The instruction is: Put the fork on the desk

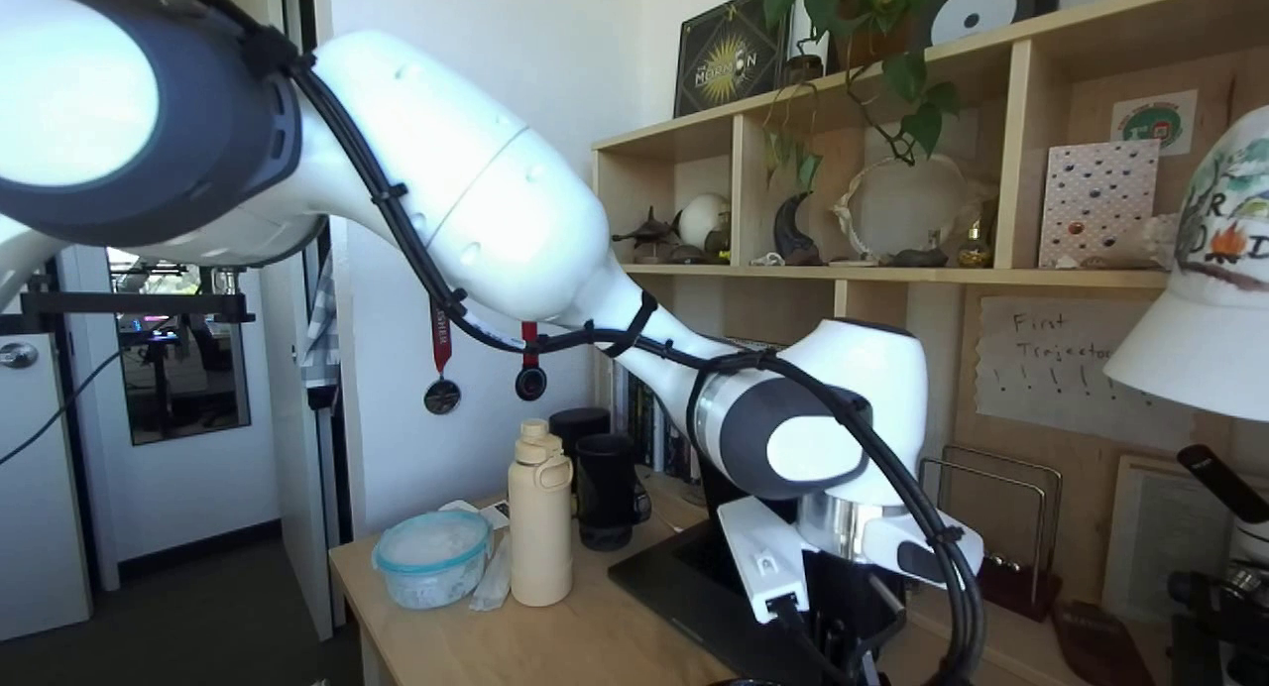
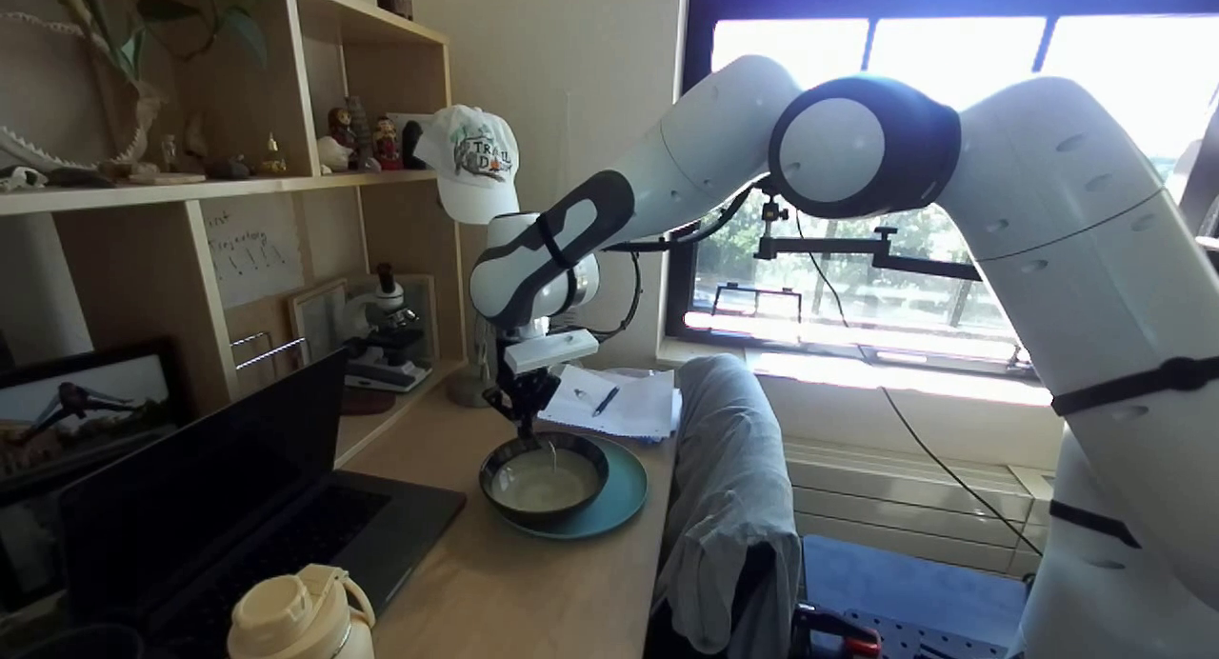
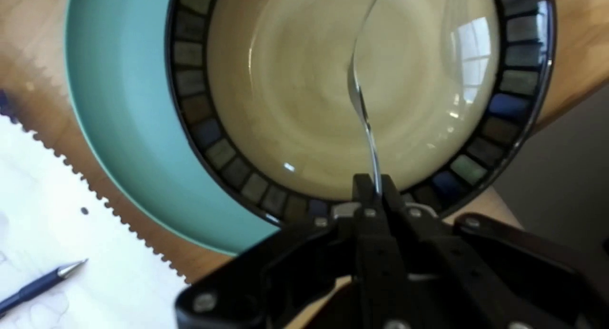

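Observation:
In the wrist view my gripper (image 3: 377,184) is shut on one end of the silver fork (image 3: 360,96). The fork is seen nearly edge-on and reaches over the inside of a bowl (image 3: 257,188) with a cream inside and dark tiled rim. In an exterior view the gripper (image 2: 527,433) is at the bowl's far rim, with the fork (image 2: 552,454) showing over the bowl (image 2: 488,483). I cannot tell whether the fork touches the bowl. The pale wood desk (image 2: 562,592) lies under everything; it also shows in an exterior view (image 1: 634,631), where the fingertips are out of view.
A teal plate (image 2: 629,492) is under the bowl. Papers (image 2: 638,407) with a pen lie beyond it. An open laptop (image 2: 381,535), a cream bottle (image 1: 540,527) and a lidded container (image 1: 433,557) stand on the desk. A draped chair (image 2: 729,469) stands by the front edge.

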You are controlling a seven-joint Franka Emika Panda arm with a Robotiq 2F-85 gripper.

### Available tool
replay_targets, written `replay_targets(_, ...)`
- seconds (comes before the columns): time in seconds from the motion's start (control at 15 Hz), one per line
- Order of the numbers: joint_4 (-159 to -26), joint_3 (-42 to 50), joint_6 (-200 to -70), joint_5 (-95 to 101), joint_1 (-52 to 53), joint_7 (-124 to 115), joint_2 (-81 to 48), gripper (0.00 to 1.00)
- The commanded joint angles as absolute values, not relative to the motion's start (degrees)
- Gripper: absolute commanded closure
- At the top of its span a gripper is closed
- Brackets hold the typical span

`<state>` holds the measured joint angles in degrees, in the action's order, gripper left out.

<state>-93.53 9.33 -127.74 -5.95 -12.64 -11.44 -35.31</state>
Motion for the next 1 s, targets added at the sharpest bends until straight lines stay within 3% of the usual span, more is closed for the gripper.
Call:
replay_targets(0.0,-95.18,8.47,-124.28,-5.63,-10.86,-10.49,-30.21,0.99)
replay_targets(0.93,-96.42,1.02,-113.2,-5.29,-2.68,-2.62,-25.17,0.99)
